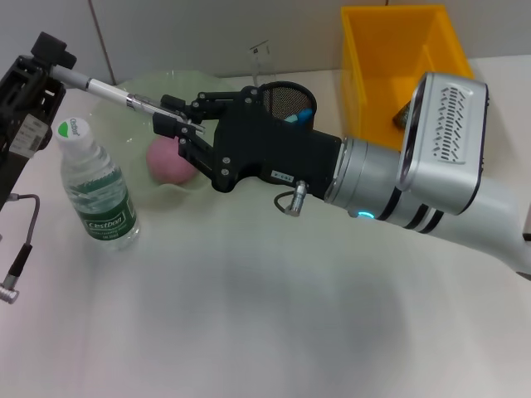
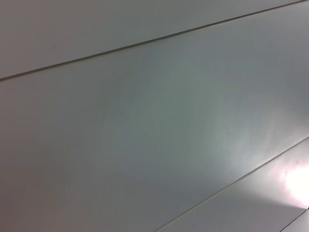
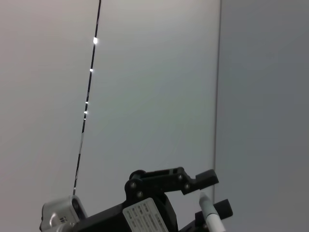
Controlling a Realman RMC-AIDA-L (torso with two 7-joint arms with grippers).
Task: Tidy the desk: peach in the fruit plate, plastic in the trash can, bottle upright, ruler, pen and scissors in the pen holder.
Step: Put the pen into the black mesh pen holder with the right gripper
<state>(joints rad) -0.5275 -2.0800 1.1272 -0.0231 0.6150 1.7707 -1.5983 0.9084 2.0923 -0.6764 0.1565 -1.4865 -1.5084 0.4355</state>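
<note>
Right claw (image 1: 184,124) raised over the green fruit plate (image 1: 153,87), fingers pinching one end of the white pen (image 1: 108,91). Left claw (image 1: 51,62) at the pen's other end, up at the far left edge of the scene, opening around it there. Pen stretched between the two claws, slanting down toward the right one, clear of the worktop (image 1: 249,315).

Directly below the right claw: pink peach (image 1: 168,159) lying in the fruit plate. Below the left claw and just beside the plate's near rim: water bottle (image 1: 95,186) standing upright, cap on. Immediately behind the right claw's knuckles: black mesh pen holder (image 1: 289,99), mouth open upward, a blue item inside, a clear ruler (image 1: 260,60) sticking up at its back. Beyond the right wrist: yellow trash can (image 1: 390,58), a dark scrap at its bottom.

Broad bare stretch of worktop on the near side of both arms. Tight gap between right claw, pen holder rim and plate edge.

Right wrist view: left claw (image 3: 205,193) with the pen tip (image 3: 210,215) between its fingers, wall behind. Left wrist view: only plain wall panels.
</note>
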